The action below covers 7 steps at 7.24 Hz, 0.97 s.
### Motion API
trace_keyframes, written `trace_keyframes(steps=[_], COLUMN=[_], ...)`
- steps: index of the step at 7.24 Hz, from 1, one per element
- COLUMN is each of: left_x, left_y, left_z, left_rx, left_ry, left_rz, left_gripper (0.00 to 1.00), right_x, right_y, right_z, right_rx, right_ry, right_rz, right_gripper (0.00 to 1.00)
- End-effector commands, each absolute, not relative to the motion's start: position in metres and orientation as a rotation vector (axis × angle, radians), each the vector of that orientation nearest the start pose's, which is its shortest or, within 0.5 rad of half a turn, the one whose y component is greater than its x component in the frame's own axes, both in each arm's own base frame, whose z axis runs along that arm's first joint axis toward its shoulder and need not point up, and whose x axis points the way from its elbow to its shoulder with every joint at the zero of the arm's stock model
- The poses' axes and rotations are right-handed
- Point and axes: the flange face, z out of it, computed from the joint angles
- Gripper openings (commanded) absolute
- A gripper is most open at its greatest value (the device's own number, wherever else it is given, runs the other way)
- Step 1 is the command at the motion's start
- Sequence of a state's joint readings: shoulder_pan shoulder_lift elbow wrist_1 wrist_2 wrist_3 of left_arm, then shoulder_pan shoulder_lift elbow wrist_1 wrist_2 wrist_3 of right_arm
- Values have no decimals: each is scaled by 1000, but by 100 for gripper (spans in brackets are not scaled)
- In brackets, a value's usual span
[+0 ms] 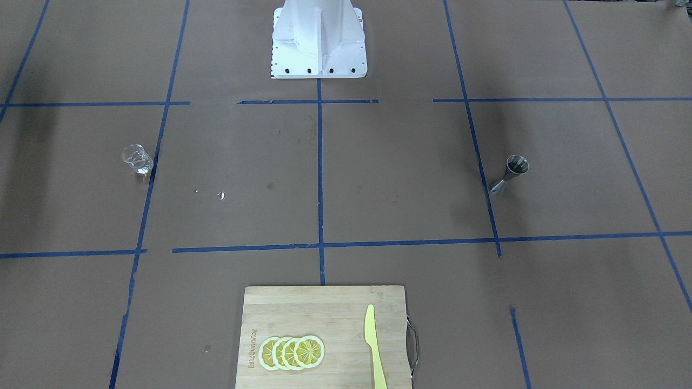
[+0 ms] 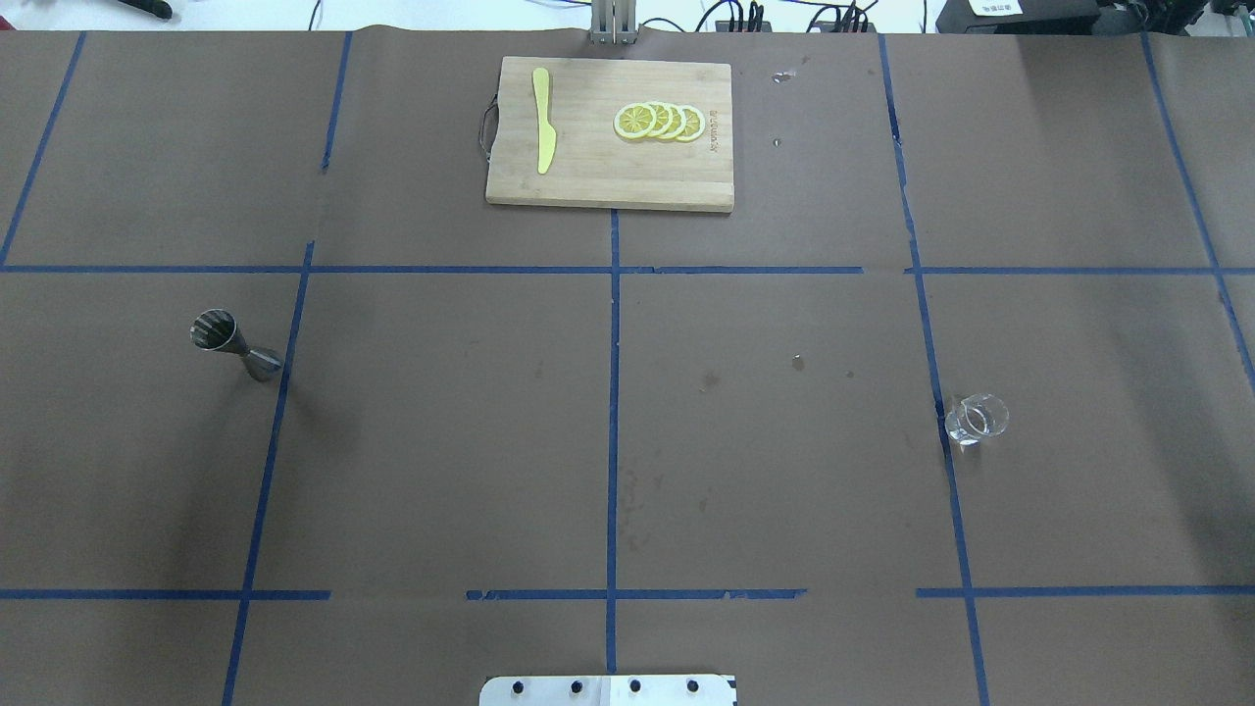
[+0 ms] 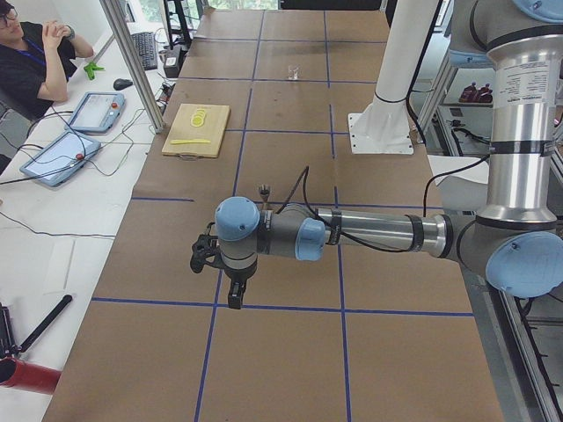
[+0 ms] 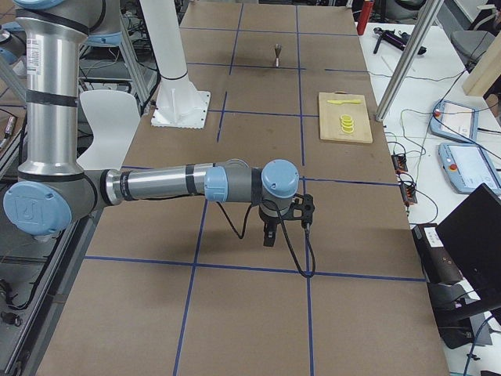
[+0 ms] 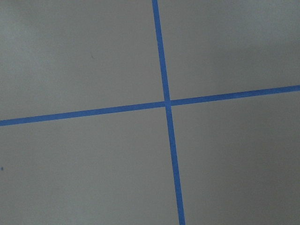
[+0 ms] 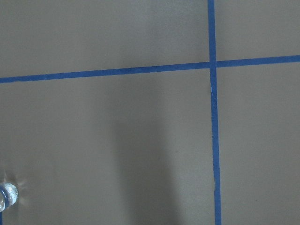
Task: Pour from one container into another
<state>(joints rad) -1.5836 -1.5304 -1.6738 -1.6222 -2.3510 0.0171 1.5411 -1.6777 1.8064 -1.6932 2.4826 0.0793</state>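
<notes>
A small metal jigger stands upright on the robot's left half of the brown table, also seen in the front view. A clear glass stands on the right half, its edge showing in the right wrist view. Neither arm reaches into the overhead or front view. My left gripper hangs pointing down over the table's left end, short of the jigger. My right gripper hangs likewise over the right end. Whether either is open or shut I cannot tell.
A wooden cutting board at the table's far edge carries lemon slices and a yellow knife. The robot's white base stands at the near middle. An operator and tablets sit beside the table.
</notes>
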Motion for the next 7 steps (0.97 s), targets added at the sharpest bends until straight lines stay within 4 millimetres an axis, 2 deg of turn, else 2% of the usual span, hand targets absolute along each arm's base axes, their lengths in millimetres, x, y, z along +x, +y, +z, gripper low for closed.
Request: trace_keyframes(steps=[1, 3, 4, 7], left_x=[-70, -71, -71, -70], left_y=[-475, -474, -474, -475], left_z=[626, 622, 621, 623], left_rx=[107, 121, 123, 121], left_ry=[771, 767, 767, 769], left_rz=[44, 53, 55, 53], left_gripper=[100, 100, 100, 100], right_x=[44, 51, 59, 91], right_y=[-429, -422, -425, -422], right_z=[612, 645, 654, 650], right_rx=[-32, 45, 93, 133], right_ry=[-917, -860, -818, -824], right_rz=[29, 9, 13, 80], right_gripper=[100, 100, 100, 100])
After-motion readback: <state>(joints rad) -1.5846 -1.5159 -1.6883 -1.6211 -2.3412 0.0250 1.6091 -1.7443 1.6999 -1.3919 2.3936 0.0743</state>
